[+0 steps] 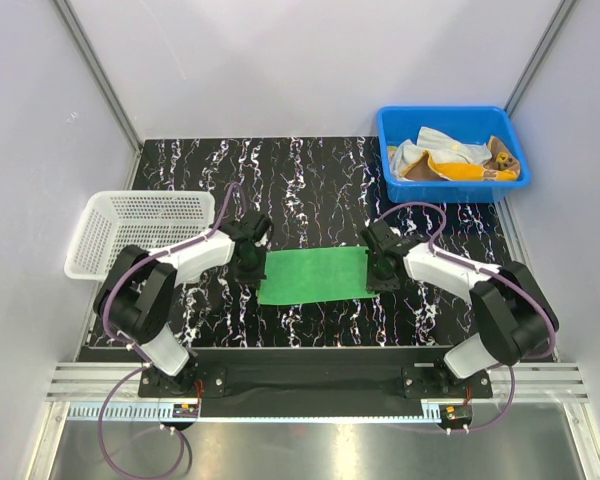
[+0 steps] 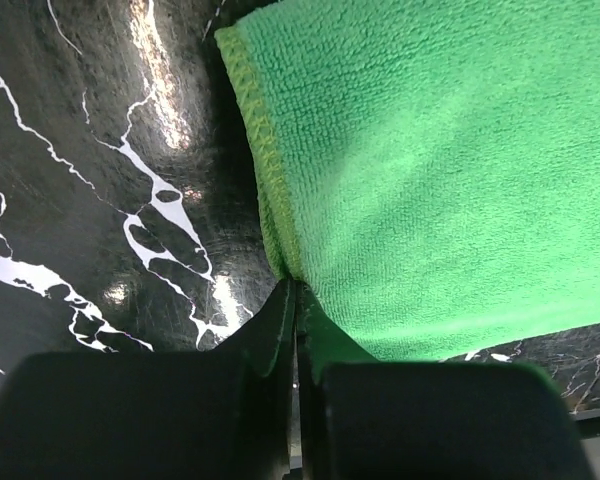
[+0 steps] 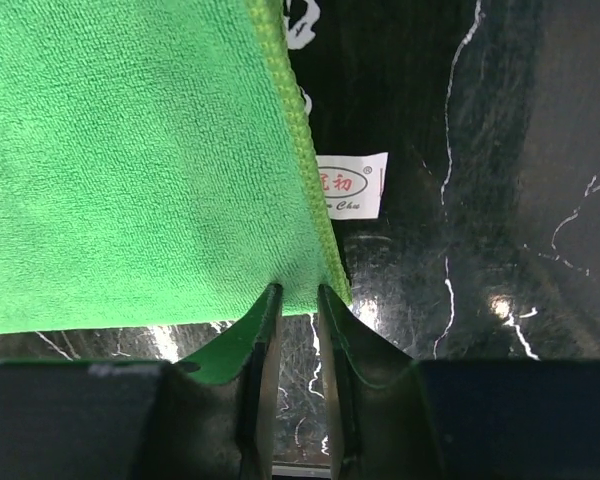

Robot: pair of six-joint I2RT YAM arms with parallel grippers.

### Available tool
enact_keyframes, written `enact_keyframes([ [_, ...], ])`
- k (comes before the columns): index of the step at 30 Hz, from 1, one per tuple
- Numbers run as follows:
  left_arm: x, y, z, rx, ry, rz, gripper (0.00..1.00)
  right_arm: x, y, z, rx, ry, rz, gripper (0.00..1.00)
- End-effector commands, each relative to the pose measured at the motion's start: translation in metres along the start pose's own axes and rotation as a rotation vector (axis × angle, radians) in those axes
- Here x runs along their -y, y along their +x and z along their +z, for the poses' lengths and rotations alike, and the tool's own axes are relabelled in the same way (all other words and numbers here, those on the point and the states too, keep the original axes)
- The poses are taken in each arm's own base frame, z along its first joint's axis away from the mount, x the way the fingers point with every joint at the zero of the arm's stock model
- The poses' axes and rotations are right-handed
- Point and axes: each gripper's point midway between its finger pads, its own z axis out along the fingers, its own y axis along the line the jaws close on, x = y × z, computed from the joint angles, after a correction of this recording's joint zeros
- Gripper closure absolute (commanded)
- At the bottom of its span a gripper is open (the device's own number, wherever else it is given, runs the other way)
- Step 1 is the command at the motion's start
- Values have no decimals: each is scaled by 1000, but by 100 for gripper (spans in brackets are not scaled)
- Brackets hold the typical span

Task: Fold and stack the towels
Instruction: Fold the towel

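Note:
A plain green towel (image 1: 315, 275) lies flat as a wide strip on the black marbled table between my two grippers. My left gripper (image 1: 248, 268) is at its left end. In the left wrist view its jaws (image 2: 298, 290) are pressed together on the towel's hemmed edge (image 2: 270, 190). My right gripper (image 1: 382, 270) is at the right end. In the right wrist view its fingers (image 3: 295, 290) stand slightly apart at the towel's near right corner (image 3: 325, 270), with bare table showing between them. A white label (image 3: 352, 185) sticks out from that edge.
A blue bin (image 1: 450, 115) at the back right holds several crumpled towels (image 1: 455, 160), white and orange-yellow among them. A white mesh basket (image 1: 140, 235) stands at the left edge of the table. Grey walls close in the back and both sides.

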Motion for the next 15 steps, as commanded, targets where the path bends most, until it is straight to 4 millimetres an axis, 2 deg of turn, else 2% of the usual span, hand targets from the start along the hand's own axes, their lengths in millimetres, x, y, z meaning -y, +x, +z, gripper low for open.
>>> enact_keyframes([
  [1, 9, -19, -3, 56, 30, 5, 100, -5, -15, -9, 98, -25, 78, 73],
  [5, 7, -25, -11, 68, 15, -12, 100, -9, -24, -28, 136, -52, 96, 72],
  [6, 1, -27, -13, 76, -15, -16, 97, -10, -26, -32, 144, -57, 96, 72],
  [7, -3, -25, -15, 67, -38, -21, 91, -14, -30, -39, 158, -79, 93, 72],
  [8, -8, -33, -20, 95, -72, -28, 77, -16, -31, -43, 156, -89, 90, 72],
  [10, -13, -37, -27, 109, -92, -42, 63, -21, -34, -50, 166, -116, 83, 71],
  [11, -8, -39, -31, 113, -65, -38, 54, -24, -37, -52, 177, -135, 81, 70],
  [15, 15, -46, -35, 130, 68, 1, 43, -35, -45, -53, 206, -192, 30, 68],
])
